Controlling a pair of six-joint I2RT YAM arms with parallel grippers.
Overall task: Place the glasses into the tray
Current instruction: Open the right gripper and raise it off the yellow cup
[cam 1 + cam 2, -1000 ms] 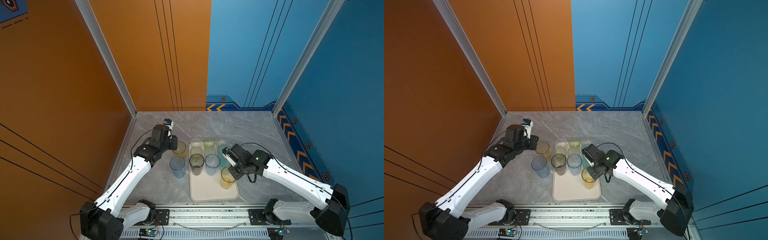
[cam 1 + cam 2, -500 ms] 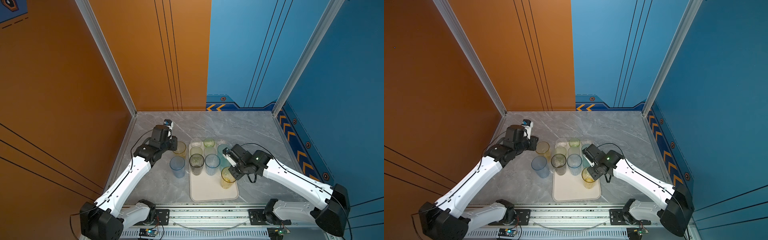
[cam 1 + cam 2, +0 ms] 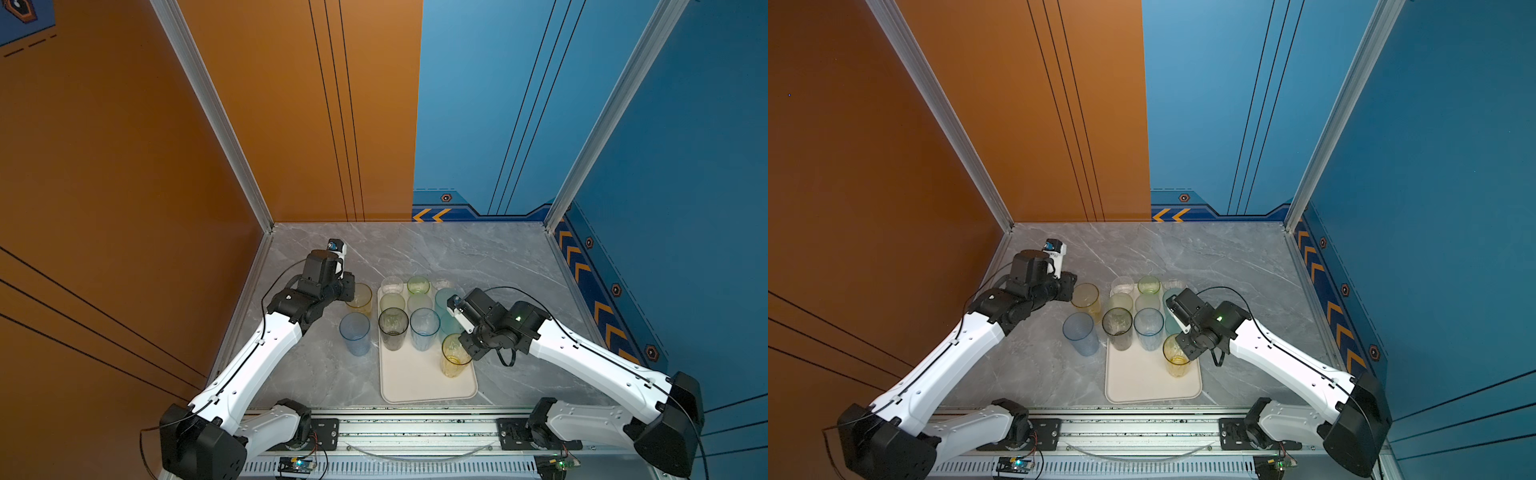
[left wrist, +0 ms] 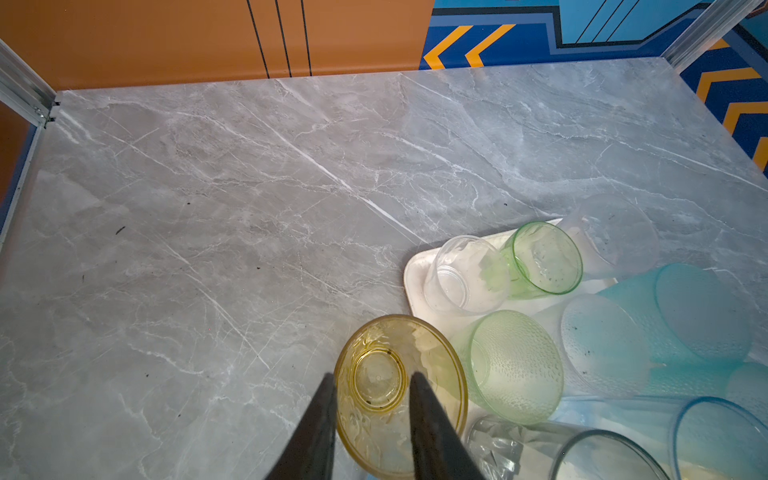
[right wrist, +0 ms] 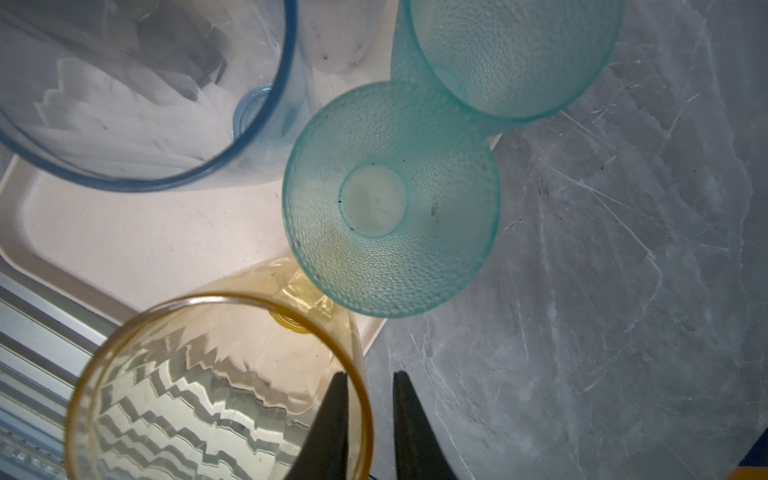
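Note:
The cream-white tray (image 3: 419, 384) (image 3: 1142, 384) lies on the marble table and holds several glasses. A tall yellow glass (image 3: 455, 357) (image 5: 208, 395) stands upright at the tray's near right. My right gripper (image 5: 370, 374) (image 3: 465, 347) is open astride its rim, one finger inside and one outside, with a gap beside the rim. A short yellow glass (image 3: 359, 297) (image 4: 390, 386) stands on the table just left of the tray. My left gripper (image 4: 372, 376) (image 3: 351, 291) is open well above its rim. A tall light blue glass (image 3: 354, 336) (image 3: 1080, 336) stands on the table in front of it.
In the tray stand a smoky grey glass (image 3: 392, 326), a light blue glass (image 3: 424, 326), two teal glasses (image 5: 390, 199), green ones (image 4: 540, 257) and a clear one (image 4: 461, 274). Bare marble stretches behind and to the right. An orange wall bounds the left, and a rail runs along the front.
My right gripper's jaws have parted from shut on the tall yellow glass's rim to slightly open. The glass has stayed put on the tray. The left arm has not moved.

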